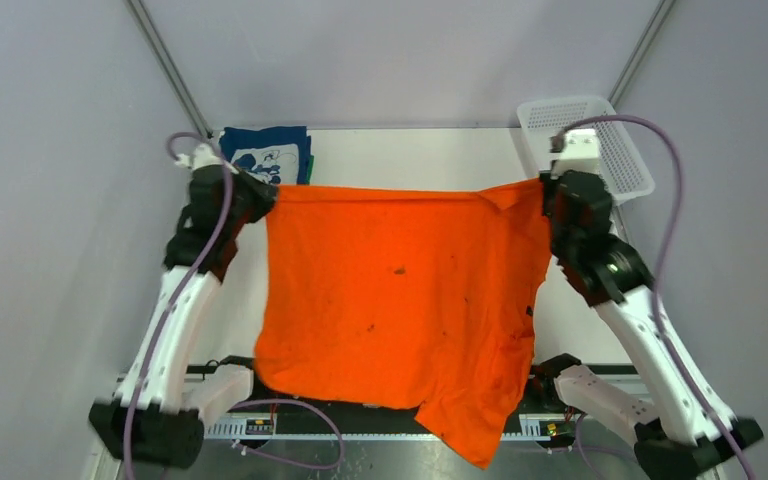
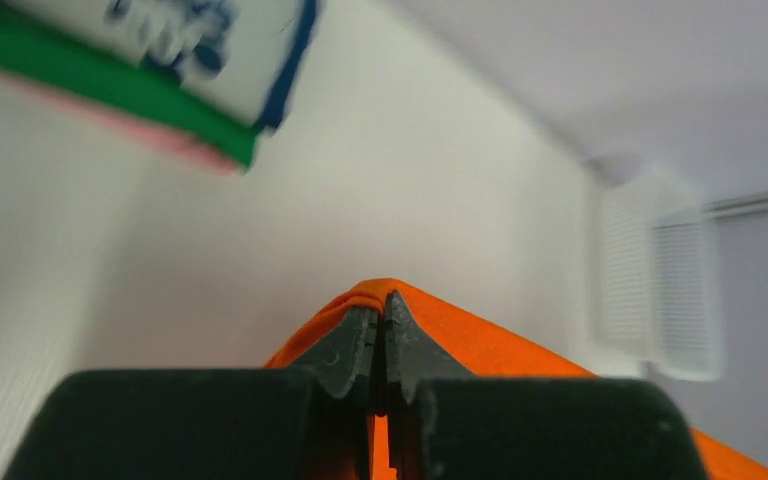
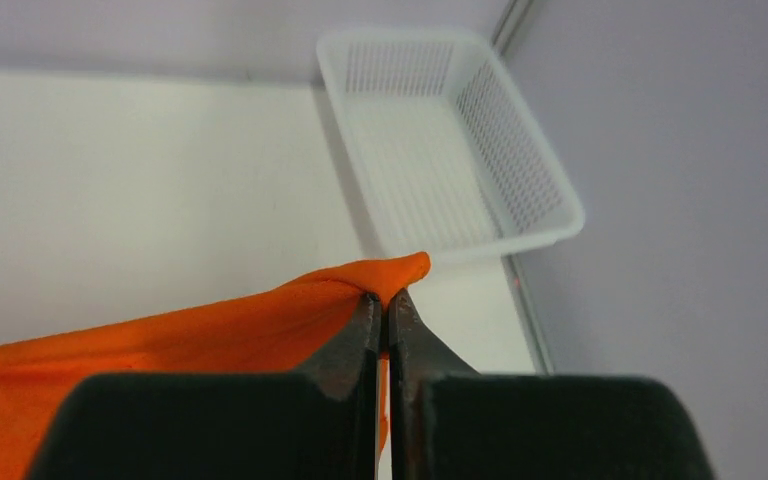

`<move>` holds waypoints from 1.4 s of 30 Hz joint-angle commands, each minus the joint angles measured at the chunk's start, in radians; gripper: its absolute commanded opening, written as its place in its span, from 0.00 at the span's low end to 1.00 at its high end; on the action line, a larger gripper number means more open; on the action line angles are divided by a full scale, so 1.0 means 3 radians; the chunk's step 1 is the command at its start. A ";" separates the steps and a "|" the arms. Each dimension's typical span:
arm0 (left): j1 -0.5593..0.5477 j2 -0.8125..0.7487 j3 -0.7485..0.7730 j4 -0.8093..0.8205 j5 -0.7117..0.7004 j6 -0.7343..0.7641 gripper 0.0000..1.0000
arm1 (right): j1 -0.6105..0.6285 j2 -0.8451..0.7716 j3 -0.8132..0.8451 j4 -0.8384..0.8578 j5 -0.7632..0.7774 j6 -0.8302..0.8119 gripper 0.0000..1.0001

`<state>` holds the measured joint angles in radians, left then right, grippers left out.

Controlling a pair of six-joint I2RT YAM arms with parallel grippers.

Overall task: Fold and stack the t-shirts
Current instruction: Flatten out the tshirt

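Firmly, left end effector (image 2: 382, 302) and right end effector (image 3: 384, 300) clamp corners of orange t-shirt (image 1: 400, 290).

The spread t-shirt (image 1: 400, 300) stretches across the middle of the worktop (image 1: 410, 160), one near corner drooping past the front edge. Behind it, folded t-shirts (image 1: 268, 155) sit stacked far left, the basket (image 1: 615, 150) far right.

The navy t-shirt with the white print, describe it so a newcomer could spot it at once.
Start at the white table and go to its far left corner, opposite the mesh basket. A small folded stack lies there, just beyond the spread orange t-shirt. The navy t-shirt tops it, the only dark one with a white cartoon print.
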<state>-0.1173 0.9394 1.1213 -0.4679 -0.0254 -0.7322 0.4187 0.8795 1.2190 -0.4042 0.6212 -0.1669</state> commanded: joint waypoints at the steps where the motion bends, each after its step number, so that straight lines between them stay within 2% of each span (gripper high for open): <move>1: 0.0017 0.0550 -0.0436 0.0578 -0.0318 0.0009 0.00 | -0.0077 0.0361 -0.0571 0.0668 0.0195 0.0356 0.00; 4: 0.0027 0.1218 -0.0442 0.0845 -0.0273 0.0018 0.00 | -0.0128 0.0816 -0.0776 0.0904 0.0030 0.0514 0.00; 7: 0.0033 0.1826 -0.0202 0.1001 -0.0232 0.0008 0.00 | -0.0210 0.1329 -0.0692 0.1051 -0.0003 0.0536 0.00; 13: 0.0053 0.2757 0.0534 0.0990 -0.0169 -0.0050 0.00 | -0.0351 0.2237 -0.0199 0.1003 -0.0210 0.0765 0.00; 18: 0.0066 0.3389 0.1292 0.0725 -0.0373 -0.0178 0.00 | -0.0452 0.2966 0.0412 0.0870 -0.0251 0.0816 0.05; 21: 0.0087 0.3881 0.1910 0.0494 -0.0376 -0.0333 0.21 | -0.0586 0.3562 0.1133 0.0611 -0.0527 0.0916 0.11; 22: 0.0096 0.4009 0.2240 0.0375 -0.0274 -0.0365 0.34 | -0.0654 0.3756 0.1469 0.0360 -0.0608 0.0996 0.16; 23: 0.0095 0.4106 0.2445 0.0267 -0.0195 -0.0399 0.59 | -0.0690 0.3951 0.1782 0.0078 -0.0724 0.1032 0.30; 24: 0.0088 0.4139 0.2546 0.0214 -0.0094 -0.0411 0.92 | -0.0707 0.4095 0.2098 -0.0230 -0.0835 0.1029 0.56; 25: 0.0079 0.4113 0.2553 0.0229 -0.0022 -0.0410 0.98 | -0.0710 0.4209 0.2330 -0.0465 -0.0883 0.1030 0.75; 26: 0.0061 0.4031 0.2506 0.0272 0.0019 -0.0386 0.99 | -0.0709 0.4257 0.2451 -0.0634 -0.0965 0.1025 0.93; 27: 0.0038 0.3924 0.2403 0.0332 0.0042 -0.0345 0.99 | -0.0710 0.4244 0.2454 -0.0695 -0.1053 0.1013 0.99; 31: -0.0016 0.3413 0.1886 0.0479 0.0110 -0.0237 0.99 | -0.0710 0.3917 0.1990 -0.0567 -0.1617 0.1087 0.99; 37: -0.0145 0.2787 0.1202 0.0616 0.0337 -0.0121 0.99 | -0.0710 0.3617 0.1195 0.0065 -0.2763 0.1638 1.00; 42: -0.0263 0.2604 0.0762 0.0606 0.0491 -0.0009 0.99 | -0.0701 0.3975 0.1307 0.0397 -0.3207 0.2124 0.99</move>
<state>-0.1749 1.7611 1.4338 -0.3138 0.0563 -0.7769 0.2001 2.0220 1.5696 -0.4152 -0.1516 0.3199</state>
